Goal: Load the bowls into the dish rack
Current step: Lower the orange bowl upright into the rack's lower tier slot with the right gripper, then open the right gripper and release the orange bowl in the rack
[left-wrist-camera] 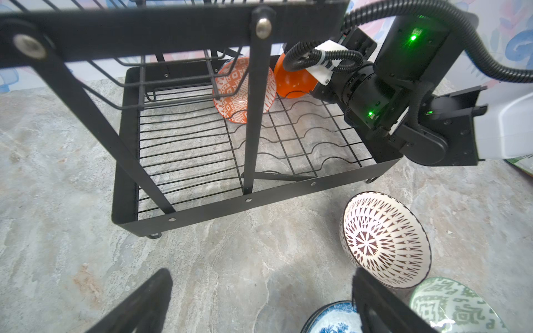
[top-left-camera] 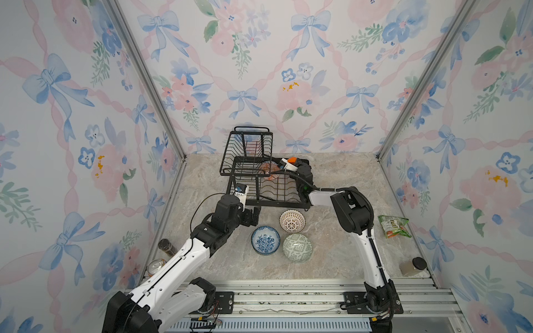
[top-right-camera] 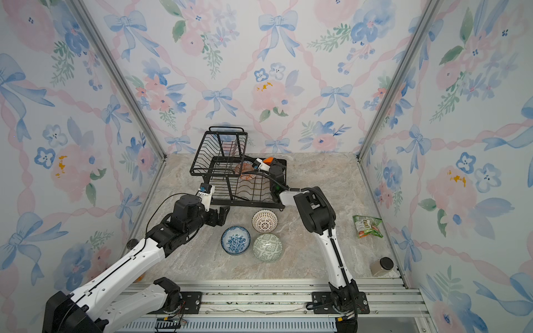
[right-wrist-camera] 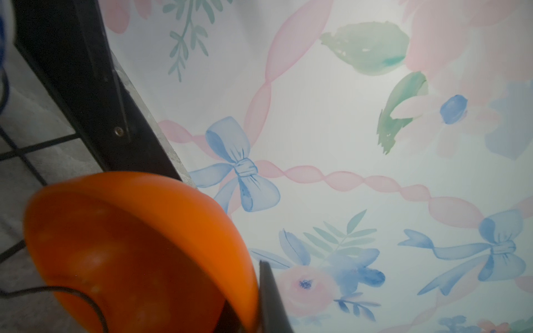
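- pinching orange bowl (left-wrist-camera: 291, 83) rim with right gripper (right-wrist-camera: 251, 314), at the back of the dish rack (left-wrist-camera: 184, 216), lower tray, next to patterned bowl (left-wrist-camera: 233, 103)
- hovering left gripper (left-wrist-camera: 261, 276) spread wide, empty, near lattice bowl (left-wrist-camera: 383, 239) on table (left-wrist-camera: 72, 259)

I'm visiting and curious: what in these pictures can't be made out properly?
Orange bowl: right wrist view, cut off by the bottom edge; in both top views mostly behind the right arm.
Blue floral bowl: left wrist view, cut by the bottom edge, partly behind the left hand.
Can: in a top view, half hidden by the left arm.
Snack bag: print too small.
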`<state>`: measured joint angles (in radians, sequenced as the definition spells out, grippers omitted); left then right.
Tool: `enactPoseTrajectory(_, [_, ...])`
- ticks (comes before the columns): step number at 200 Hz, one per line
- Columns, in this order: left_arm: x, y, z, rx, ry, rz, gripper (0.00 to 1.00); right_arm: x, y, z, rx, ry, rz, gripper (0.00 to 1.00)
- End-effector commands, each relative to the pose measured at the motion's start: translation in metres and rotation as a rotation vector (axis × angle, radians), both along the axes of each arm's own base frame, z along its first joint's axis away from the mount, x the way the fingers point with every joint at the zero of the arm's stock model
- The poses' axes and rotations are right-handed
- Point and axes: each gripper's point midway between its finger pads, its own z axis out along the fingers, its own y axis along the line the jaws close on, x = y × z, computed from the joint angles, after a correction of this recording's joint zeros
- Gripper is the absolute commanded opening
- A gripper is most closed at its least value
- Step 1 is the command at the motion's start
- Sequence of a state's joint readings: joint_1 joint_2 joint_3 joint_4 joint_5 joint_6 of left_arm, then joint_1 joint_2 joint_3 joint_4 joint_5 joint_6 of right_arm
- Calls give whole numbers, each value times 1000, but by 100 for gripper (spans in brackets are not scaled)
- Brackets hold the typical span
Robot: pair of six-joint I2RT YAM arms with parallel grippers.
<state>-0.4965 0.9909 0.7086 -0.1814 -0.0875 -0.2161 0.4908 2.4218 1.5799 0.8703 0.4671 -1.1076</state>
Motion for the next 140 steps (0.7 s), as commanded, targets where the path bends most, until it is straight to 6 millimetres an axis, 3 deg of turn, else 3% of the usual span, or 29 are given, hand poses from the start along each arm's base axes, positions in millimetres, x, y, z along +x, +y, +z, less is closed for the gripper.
enactPoseTrajectory(1, [-2,1,-6,18,9,-17,98,4,-3,-6,22,2,-9,7])
enactPoseTrajectory(59, [1,0,-6,24,11,-18,98,6,-5,0,26,-8,-16,9])
enactPoseTrajectory(85, [2,-2,-7,25,18,-23,98,7,-5,3,30,-13,-16,18])
enactPoseTrajectory(140, [3,-2,-7,22,21,-25,98,6,-6,10,41,-22,-18,21])
